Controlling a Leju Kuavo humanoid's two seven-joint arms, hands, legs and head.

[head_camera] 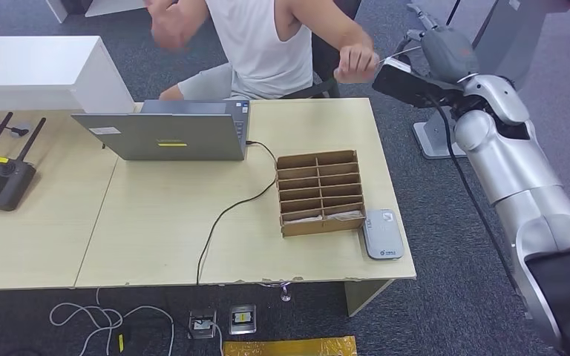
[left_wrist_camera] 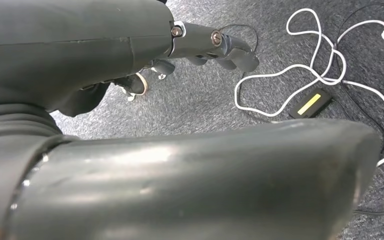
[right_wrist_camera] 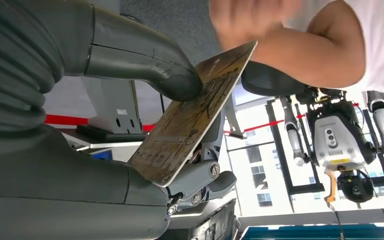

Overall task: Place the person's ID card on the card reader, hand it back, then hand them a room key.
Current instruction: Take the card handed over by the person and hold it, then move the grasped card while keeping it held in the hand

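Even, bright indoor light falls on the pale worktop (head_camera: 163, 222), with soft, faint shadows. The person's raised hands (head_camera: 174, 22) smear with motion blur. In the right wrist view, windows behind blow out white, leaving the near hand (right_wrist_camera: 130, 75) dim and soft.

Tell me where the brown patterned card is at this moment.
The brown patterned card is pinched in the robot's right hand, raised beyond the table's far right corner, its far end at the person's hand. It is not on the grey card reader.
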